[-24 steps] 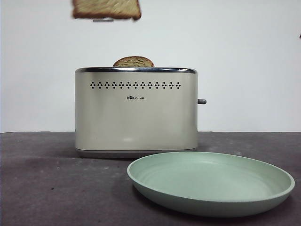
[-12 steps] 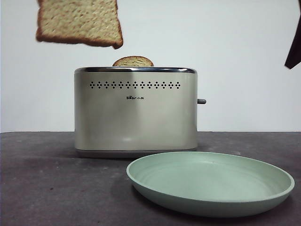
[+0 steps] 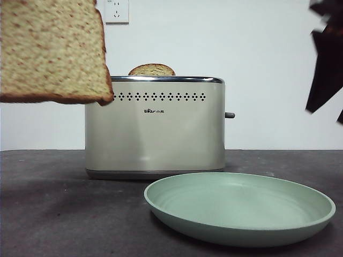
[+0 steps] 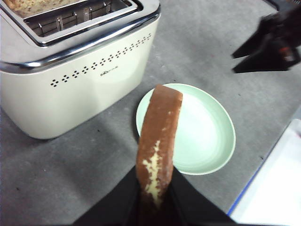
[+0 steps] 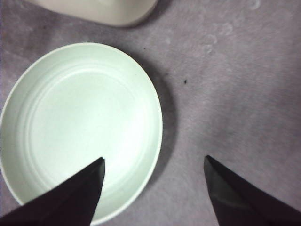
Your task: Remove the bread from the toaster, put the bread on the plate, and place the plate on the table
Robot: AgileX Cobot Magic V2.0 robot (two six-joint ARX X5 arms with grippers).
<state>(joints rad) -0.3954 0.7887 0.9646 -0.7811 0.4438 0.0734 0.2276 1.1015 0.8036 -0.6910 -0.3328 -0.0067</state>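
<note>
Step in hand: carry to plate. My left gripper (image 4: 154, 200) clamped on bread (image 3: 51, 51), slice held edge-on in air, clear of toaster (image 3: 155, 126), not yet over plate centre.

My right gripper (image 5: 153, 188) spread wide, empty, hovering above plate (image 5: 80, 127) rim and table (image 5: 225, 94).

Next, my judgement: bring slice over plate middle, tilt flat, lower, then let go. Right likely takes rim before release.

Containers: plate empty. Toaster near slot empty, far slot holds second slice (image 3: 152, 69), domed top showing.
</note>
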